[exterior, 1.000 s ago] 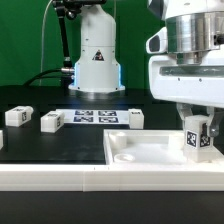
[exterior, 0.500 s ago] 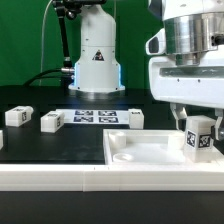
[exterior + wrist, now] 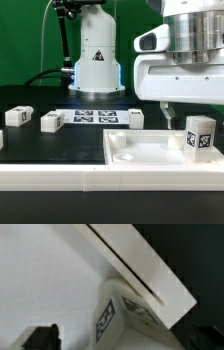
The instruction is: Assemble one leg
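End effector (image 3: 178,108) still at the leg (image 3: 200,135), fingers open, empty. Leg left upright on the tray-like piece (image 3: 140,150) at bench's front edge; placement apparently done, release complete.

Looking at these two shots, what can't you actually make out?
- One gripper fingertip: exterior view, hidden behind the leg; the other finger shows clear of the leg, so the gripper is open.
- Whether the leg sits in a recess of the tray: its base is hidden by the tray's rim.
- Tag patterns on the three loose legs: too small.
- Tray's right end: cut off by the exterior view's edge.
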`<state>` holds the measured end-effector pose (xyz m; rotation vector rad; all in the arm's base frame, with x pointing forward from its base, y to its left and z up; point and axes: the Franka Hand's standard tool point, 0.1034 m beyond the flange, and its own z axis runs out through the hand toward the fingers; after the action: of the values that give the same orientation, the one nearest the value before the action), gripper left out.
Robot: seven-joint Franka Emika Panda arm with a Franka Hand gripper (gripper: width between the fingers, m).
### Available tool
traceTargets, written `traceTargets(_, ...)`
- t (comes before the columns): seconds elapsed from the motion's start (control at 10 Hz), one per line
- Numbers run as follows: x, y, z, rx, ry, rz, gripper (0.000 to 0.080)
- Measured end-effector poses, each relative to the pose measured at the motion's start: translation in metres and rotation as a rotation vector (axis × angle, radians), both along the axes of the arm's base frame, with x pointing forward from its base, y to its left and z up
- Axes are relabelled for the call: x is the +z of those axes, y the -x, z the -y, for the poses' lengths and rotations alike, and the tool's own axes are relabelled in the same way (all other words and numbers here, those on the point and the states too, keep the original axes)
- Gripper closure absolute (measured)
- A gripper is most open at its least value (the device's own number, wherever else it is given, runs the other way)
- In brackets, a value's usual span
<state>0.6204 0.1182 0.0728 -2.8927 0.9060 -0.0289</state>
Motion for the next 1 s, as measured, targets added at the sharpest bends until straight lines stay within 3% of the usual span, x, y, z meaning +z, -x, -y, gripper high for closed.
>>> traceTargets(0.4, 0.0011, 0.0013, -0.0076, 0.361, 0.093, 0.019, 0.0151)
traceTargets(1.0, 0.0022, -0.0009, -0.0018, 0.715, 0.11, 0.047, 0.0173)
